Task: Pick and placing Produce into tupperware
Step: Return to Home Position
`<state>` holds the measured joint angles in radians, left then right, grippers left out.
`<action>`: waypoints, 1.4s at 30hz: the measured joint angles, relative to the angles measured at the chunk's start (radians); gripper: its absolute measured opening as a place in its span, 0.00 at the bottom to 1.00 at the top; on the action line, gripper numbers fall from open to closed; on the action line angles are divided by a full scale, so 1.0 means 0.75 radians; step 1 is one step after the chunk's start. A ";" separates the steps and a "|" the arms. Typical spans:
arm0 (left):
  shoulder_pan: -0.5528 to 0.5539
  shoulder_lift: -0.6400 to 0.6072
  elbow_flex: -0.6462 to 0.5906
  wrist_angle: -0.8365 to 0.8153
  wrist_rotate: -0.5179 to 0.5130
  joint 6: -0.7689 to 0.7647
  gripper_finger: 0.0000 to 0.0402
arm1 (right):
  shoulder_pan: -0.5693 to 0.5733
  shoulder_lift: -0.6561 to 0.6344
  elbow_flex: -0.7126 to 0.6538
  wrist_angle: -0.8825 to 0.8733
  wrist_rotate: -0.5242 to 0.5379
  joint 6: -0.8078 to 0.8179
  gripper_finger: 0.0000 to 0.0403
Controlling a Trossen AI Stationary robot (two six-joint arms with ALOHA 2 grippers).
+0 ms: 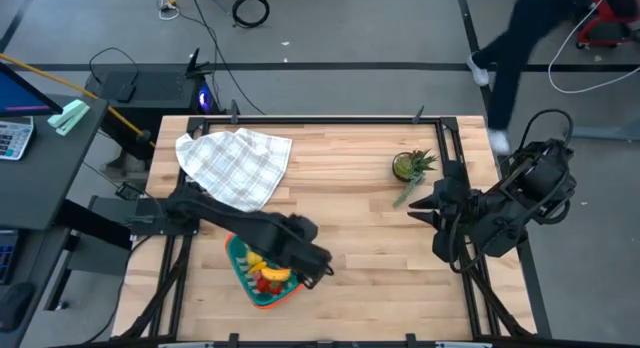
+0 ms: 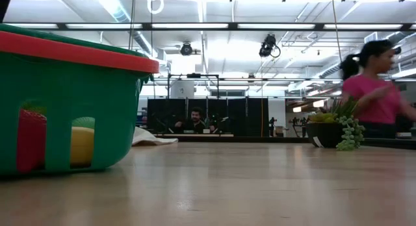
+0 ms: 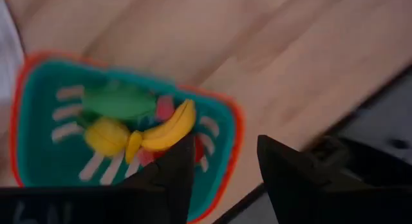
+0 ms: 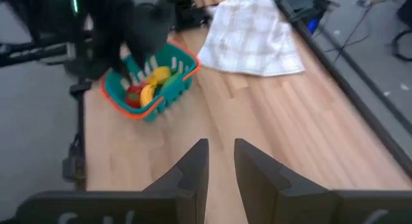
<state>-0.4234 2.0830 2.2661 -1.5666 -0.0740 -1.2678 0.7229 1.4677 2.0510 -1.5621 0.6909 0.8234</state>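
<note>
**Inspector:** Which step is in hand?

**Recorder:** Loading looks finished. The container (image 1: 240, 266) sits near the front edge of the table (image 1: 350, 168), left of centre. The banana (image 3: 168, 129), lemon (image 3: 106, 135), green vegetable (image 3: 119, 102) and red pieces (image 3: 165, 108) are all inside. No loose produce shows from above. I judge the step to be the arms returning home.

**Inspector:** The claws?

**Recorder:** The left claw (image 3: 225, 141) is above the container's right edge, fingers apart, nothing between them. The right claw (image 4: 221, 143) is well apart on the right, near the potted plant (image 1: 410, 166). Its fingers stand a narrow gap apart, and it is empty.

**Inspector:** Next move?

**Recorder:** The left arm should stay clear of the rim while folding back (a low swing could clip the container).

**Inspector:** Differences between views?

**Recorder:** The left wrist view shows the contents plainly, where from above the arm partly covers them. The low view shows neither claw — only the slotted wall with yellow and red behind it. Red pieces — probably two, not certain.
</note>
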 joint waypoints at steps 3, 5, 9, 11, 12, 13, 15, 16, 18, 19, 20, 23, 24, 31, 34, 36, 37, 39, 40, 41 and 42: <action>-0.002 -0.054 0.107 0.073 -0.144 0.129 0.42 | 0.000 -0.002 0.000 -0.001 -0.058 0.015 0.20; 0.003 -0.166 0.027 0.167 -0.257 0.206 0.42 | 0.000 -0.002 0.000 0.000 -0.059 0.014 0.20; 0.011 -0.354 0.001 0.041 -0.397 0.298 0.42 | -0.001 -0.022 0.000 -0.003 -0.052 -0.023 0.20; 0.005 -0.437 0.000 -0.002 -0.496 0.294 0.42 | -0.001 -0.047 0.000 -0.004 -0.037 -0.027 0.20; 0.000 -0.479 0.000 -0.011 -0.542 0.298 0.42 | -0.001 -0.066 0.000 -0.005 -0.023 -0.021 0.20; -0.002 -0.523 0.000 -0.004 -0.588 0.322 0.42 | -0.001 -0.089 0.000 -0.004 -0.006 -0.018 0.20; -0.003 -0.622 0.000 -0.005 -0.654 0.393 0.42 | -0.001 -0.144 0.000 0.000 0.029 -0.017 0.20; -0.002 -0.671 0.000 -0.006 -0.678 0.417 0.42 | -0.001 -0.175 0.000 0.000 0.048 -0.017 0.20; 0.002 -0.774 0.000 -0.006 -0.722 0.427 0.42 | -0.001 -0.240 0.000 0.000 0.075 -0.018 0.20; 0.003 -0.822 0.000 -0.007 -0.739 0.432 0.43 | -0.001 -0.274 0.000 -0.001 0.086 -0.022 0.20; 0.007 -0.871 0.000 -0.007 -0.748 0.446 0.43 | -0.001 -0.308 0.000 -0.001 0.094 -0.037 0.20; 0.017 -1.015 0.000 -0.007 -0.768 0.519 0.44 | -0.001 -0.408 0.000 -0.003 0.132 -0.107 0.20; 0.017 -1.063 0.000 -0.006 -0.790 0.530 0.44 | -0.001 -0.437 0.000 -0.004 0.155 -0.122 0.20; 0.017 -1.325 -0.018 -0.005 -0.924 0.625 0.43 | -0.001 -0.590 -0.039 -0.011 0.244 -0.149 0.20; 0.017 -1.442 -0.101 -0.006 -0.925 0.619 0.43 | -0.001 -0.635 -0.150 -0.009 0.258 -0.062 0.20; 0.017 -1.521 -0.198 -0.004 -0.926 0.580 0.44 | -0.001 -0.668 -0.265 -0.007 0.301 0.020 0.20; 0.017 -1.559 -0.262 -0.007 -0.931 0.546 0.44 | -0.001 -0.687 -0.338 -0.002 0.326 0.069 0.20; 0.017 -1.632 -0.413 -0.004 -0.972 0.479 0.45 | -0.001 -0.728 -0.502 0.057 0.383 0.162 0.20; 0.017 -1.666 -0.500 -0.002 -1.004 0.433 0.45 | -0.001 -0.750 -0.594 0.111 0.414 0.190 0.20; 0.017 -1.700 -0.587 0.015 -1.034 0.380 0.45 | -0.001 -0.771 -0.685 0.178 0.437 0.196 0.20; 0.017 -1.732 -0.680 0.044 -1.057 0.328 0.45 | -0.001 -0.793 -0.766 0.263 0.460 0.192 0.20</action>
<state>-0.4107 0.7841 1.7560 -1.5334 -0.8666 -1.0215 0.7222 0.8733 1.4762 -1.3649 1.0359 0.9673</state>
